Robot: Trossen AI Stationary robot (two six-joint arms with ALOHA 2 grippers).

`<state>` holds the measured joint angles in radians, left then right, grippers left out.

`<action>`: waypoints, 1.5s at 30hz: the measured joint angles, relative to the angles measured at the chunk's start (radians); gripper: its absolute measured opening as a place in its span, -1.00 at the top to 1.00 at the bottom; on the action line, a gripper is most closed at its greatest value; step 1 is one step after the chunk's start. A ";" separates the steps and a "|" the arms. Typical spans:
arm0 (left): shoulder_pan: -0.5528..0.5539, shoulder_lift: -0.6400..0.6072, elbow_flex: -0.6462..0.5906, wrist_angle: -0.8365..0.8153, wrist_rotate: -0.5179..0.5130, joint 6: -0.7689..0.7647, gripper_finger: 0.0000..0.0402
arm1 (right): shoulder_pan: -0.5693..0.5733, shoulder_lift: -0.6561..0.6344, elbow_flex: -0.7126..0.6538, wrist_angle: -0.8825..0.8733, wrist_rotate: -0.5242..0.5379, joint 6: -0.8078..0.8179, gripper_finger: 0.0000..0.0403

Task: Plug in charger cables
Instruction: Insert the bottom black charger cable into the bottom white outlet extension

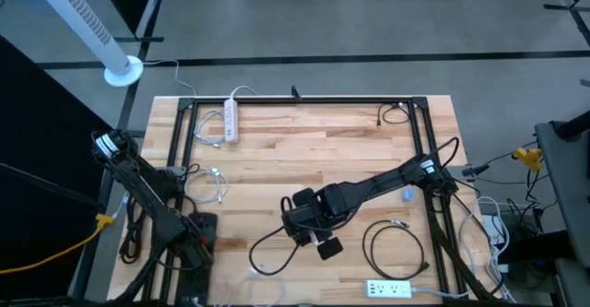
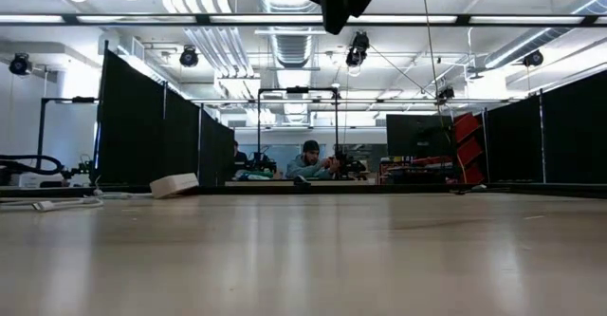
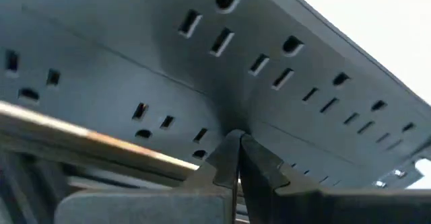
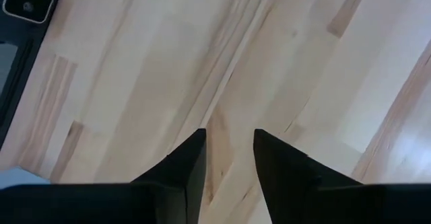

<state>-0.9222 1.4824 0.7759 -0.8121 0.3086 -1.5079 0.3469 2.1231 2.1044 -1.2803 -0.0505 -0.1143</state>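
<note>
Seen from above, the right gripper [image 1: 297, 222] hangs over the bare middle of the wooden table [image 1: 304, 150], fingers [image 4: 185, 163] slightly apart and empty. A black cable [image 1: 392, 242] lies coiled just right of it, a white cable [image 1: 210, 185] well to its left. The left gripper [image 3: 236, 158], fingers together, rests at a black power strip [image 3: 269, 83] at the table's left edge.

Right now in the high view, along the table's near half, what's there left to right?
Left gripper parked at the left edge → right gripper → black cable loop → white power strip near the bottom edge.
</note>
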 joint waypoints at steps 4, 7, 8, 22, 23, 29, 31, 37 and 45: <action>0.000 -0.031 -0.004 -0.014 -0.010 -0.050 1.00 | 0.010 0.000 0.000 -0.004 0.000 0.000 0.52; 0.000 -0.054 -0.001 -0.047 -0.023 -0.084 1.00 | 0.016 0.000 0.000 -0.006 0.000 0.009 0.56; 0.000 -0.059 0.007 -0.064 -0.022 -0.088 1.00 | 0.018 0.000 0.000 -0.008 0.000 0.012 0.57; 0.000 -0.071 0.209 -0.259 -0.396 0.011 1.00 | 0.024 -0.001 0.000 -0.054 0.001 0.063 0.80; 0.000 -0.071 0.214 -0.260 -0.442 0.024 1.00 | 0.024 -0.001 0.000 -0.057 0.001 0.068 0.81; 0.001 -0.068 0.217 -0.245 -0.739 0.081 1.00 | 0.031 -0.001 -0.002 -0.141 0.001 0.152 0.86; 0.001 -0.060 0.217 -0.226 -0.858 0.091 1.00 | 0.039 -0.004 -0.024 -0.146 0.009 0.196 0.86; 0.000 -0.004 0.216 -0.057 -1.253 0.306 1.00 | 0.108 -0.004 -0.140 -0.163 0.013 0.265 0.84; 0.017 0.061 0.216 0.103 -1.401 0.602 1.00 | 0.169 -0.004 -0.215 -0.181 0.016 0.598 0.77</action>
<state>-0.9048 1.5430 0.9922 -0.7091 -1.0923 -0.9061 0.5163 2.1189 1.8895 -1.4612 -0.0349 0.4838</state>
